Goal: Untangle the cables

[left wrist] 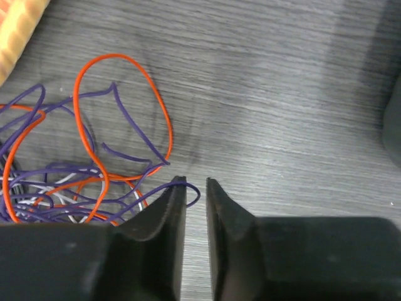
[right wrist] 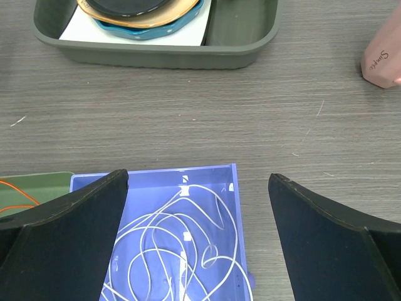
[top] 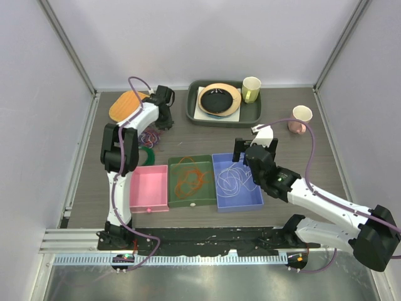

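The left gripper's [left wrist: 195, 183] two fingers stood narrowly apart around a purple loop [left wrist: 197, 195] of the far-left three-colour tangle [left wrist: 94, 179], while the right gripper's [right wrist: 198, 177] fingers spread wide over one blue bin [right wrist: 125, 179] of white cables [right wrist: 182, 232].

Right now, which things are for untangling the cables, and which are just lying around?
For the job: tangled cables; orange cables in the green bin; white cables in the blue bin; pink bin.
Just lying about: tray with plates; yellow cup; pink cup; wooden board; green coil.
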You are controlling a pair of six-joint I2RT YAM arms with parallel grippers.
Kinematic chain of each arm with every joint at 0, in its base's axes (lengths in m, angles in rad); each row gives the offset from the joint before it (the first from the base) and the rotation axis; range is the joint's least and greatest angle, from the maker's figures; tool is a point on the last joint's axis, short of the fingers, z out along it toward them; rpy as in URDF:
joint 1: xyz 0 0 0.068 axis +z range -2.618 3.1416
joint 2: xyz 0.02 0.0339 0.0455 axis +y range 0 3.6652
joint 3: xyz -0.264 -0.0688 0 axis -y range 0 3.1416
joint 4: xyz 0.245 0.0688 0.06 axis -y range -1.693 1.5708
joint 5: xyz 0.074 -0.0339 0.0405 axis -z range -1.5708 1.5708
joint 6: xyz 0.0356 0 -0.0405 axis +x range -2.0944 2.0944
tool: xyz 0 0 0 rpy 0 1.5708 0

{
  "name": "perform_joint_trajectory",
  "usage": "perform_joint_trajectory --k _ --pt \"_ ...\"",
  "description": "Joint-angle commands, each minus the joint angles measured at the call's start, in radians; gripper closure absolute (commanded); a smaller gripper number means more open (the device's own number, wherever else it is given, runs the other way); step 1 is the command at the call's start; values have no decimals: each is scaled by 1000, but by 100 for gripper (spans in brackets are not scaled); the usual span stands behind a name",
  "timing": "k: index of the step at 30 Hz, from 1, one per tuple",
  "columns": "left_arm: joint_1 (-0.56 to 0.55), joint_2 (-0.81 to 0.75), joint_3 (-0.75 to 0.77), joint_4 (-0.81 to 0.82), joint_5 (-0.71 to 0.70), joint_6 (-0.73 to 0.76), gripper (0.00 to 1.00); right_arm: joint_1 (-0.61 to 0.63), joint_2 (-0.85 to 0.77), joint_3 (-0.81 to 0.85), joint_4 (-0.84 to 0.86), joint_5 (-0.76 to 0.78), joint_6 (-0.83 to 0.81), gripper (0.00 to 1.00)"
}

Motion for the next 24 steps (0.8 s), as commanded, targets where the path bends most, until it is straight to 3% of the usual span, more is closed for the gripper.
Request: perform_joint_trajectory --k 1,2,7,11,14,18,24 --pt "1 -9 35 4 59 20 88 -6 7 2 49 -6 -8 1" --pt "3 -15 35 4 57 23 100 -7 7 4 51 -10 -6 1" --pt "3 -108 17 28 102 57 100 -6 -2 -7 65 -24 -8 1" --pt "3 -288 -113 169 373 57 100 -6 15 -10 109 -69 -23 1" --pt "3 -436 -209 275 488 31 100 -7 30 -18 181 -144 -23 1" --pt "3 -595 -285 364 628 -12 100 -9 35 -58 354 -280 -40 1" --pt "1 -723 -273 469 806 -135 100 -9 128 -81 641 -553 -183 3"
